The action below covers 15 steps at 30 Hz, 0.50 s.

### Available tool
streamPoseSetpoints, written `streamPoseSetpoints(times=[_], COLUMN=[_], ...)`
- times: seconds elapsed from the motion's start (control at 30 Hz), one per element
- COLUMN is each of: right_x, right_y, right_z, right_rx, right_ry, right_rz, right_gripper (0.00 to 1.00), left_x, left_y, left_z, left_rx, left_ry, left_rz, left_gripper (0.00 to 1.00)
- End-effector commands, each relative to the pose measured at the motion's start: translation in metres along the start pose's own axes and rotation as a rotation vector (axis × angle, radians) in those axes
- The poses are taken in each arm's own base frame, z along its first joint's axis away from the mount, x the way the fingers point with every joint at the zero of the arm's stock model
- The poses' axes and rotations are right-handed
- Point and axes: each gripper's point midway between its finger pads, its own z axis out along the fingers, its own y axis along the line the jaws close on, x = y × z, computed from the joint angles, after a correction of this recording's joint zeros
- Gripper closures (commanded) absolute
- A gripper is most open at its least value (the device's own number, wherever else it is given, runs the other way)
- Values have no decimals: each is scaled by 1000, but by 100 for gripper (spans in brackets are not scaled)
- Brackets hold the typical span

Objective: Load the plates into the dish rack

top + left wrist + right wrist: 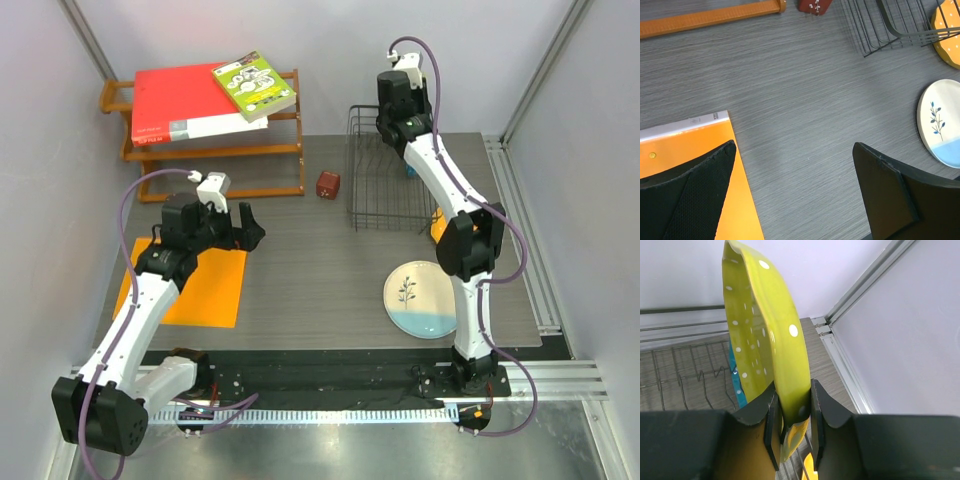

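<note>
Plates sit in four places. The lime green plate [765, 340] stands upright and edge-on in the right wrist view. Its lower rim is pinched between the two fingers of the right end effector [792, 412], which is clenched on it. It hangs above the dish rack [680, 375], whose wire slots fill the lower left of that view. Behind the green rim a sliver of the blue plate [737, 387] shows low among the rack's wires, and the rest of it is hidden.

In the top view the right end effector is covered by its own wrist, at the upper middle of the frame over the rack.

The left end effector [794, 147] is spread to its widest and grips nothing. It hovers above the surface [320, 270] at the edge of the orange mat [190, 285], at the middle left of the top view.

The cream plate [420, 300] lies flat on the surface, lower right of centre, near the right arm's base. Only an edge of the orange-yellow plate [947, 30] shows, cut off at the upper right corner of the left wrist view. It sits just beside the rack, and the right arm hides most of it from above. Whether it lies flat or leans cannot be told.
</note>
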Motion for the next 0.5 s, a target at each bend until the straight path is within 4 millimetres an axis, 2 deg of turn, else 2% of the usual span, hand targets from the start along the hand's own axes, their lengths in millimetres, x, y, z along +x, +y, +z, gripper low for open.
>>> streamPoseSetpoints(times=[0.0,0.23,0.47], right_x=[-53,-22,-5], right_y=[-28,-4,11], right_z=[-13,1,13], right_rx=[81,74,67], right_ry=[-109,-50,-18], right_rz=[176,139,122], right_gripper=[99,99,99], left_x=[-11,-6,3], left_y=[-1,1,2], left_z=[-2,1,1], left_rx=[-2,-7,-8], left_ry=[-53,-42,-27], left_rz=[27,21,7], left_gripper=[1,0,1])
